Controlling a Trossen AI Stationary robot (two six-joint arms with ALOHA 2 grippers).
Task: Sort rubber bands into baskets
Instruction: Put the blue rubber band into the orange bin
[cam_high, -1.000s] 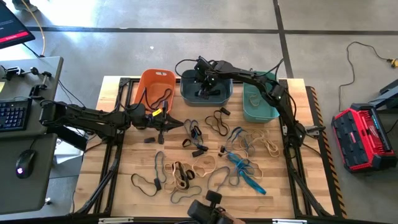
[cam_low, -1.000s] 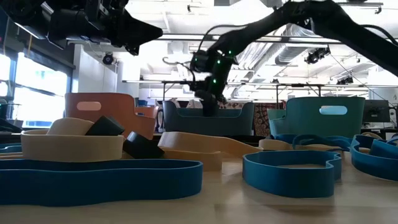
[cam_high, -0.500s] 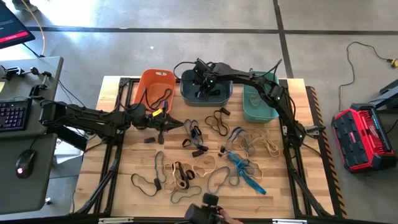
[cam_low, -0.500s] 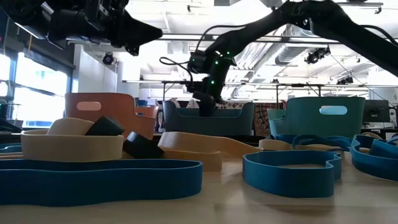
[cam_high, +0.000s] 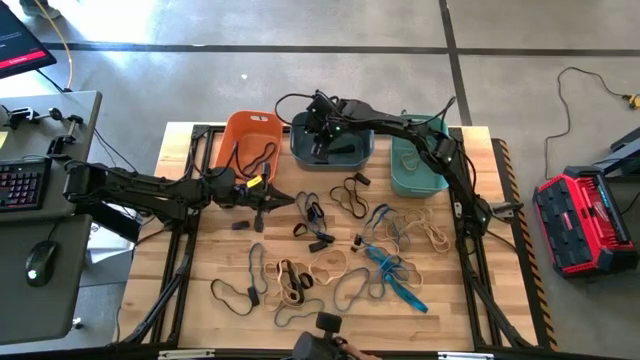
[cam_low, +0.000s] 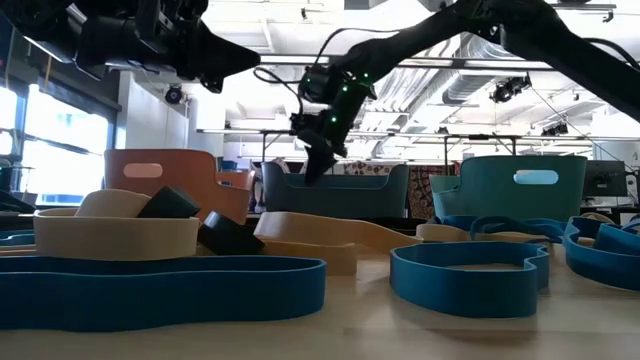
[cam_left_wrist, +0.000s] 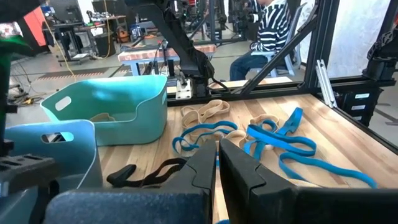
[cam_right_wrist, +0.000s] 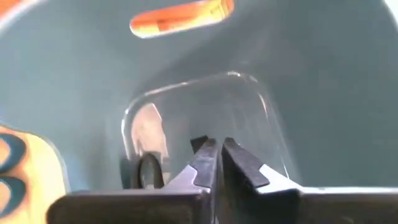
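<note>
Many blue, tan and black rubber bands (cam_high: 340, 255) lie loose on the wooden table. Three baskets stand along the far edge: orange (cam_high: 250, 128), slate blue-grey (cam_high: 350, 155) and teal (cam_high: 415, 170). My right gripper (cam_high: 318, 138) hangs shut over the slate basket's left part, pointing steeply down into it, with nothing between its fingers (cam_right_wrist: 217, 152). A black band (cam_right_wrist: 149, 171) lies on that basket's floor. My left gripper (cam_high: 285, 200) waits shut, level above the table, in front of the orange basket.
A black loop (cam_high: 257, 155) lies in the orange basket. Tan bands (cam_left_wrist: 102, 116) lie in the teal basket. A black frame (cam_high: 185, 250) runs along the table's edges. A person in a striped top (cam_left_wrist: 273, 31) sits beyond the table's right edge.
My right gripper has risen a little inside the slate basket, shifted toward the table's left and tipped, so that its fingers now slant down into the basket's left part.
</note>
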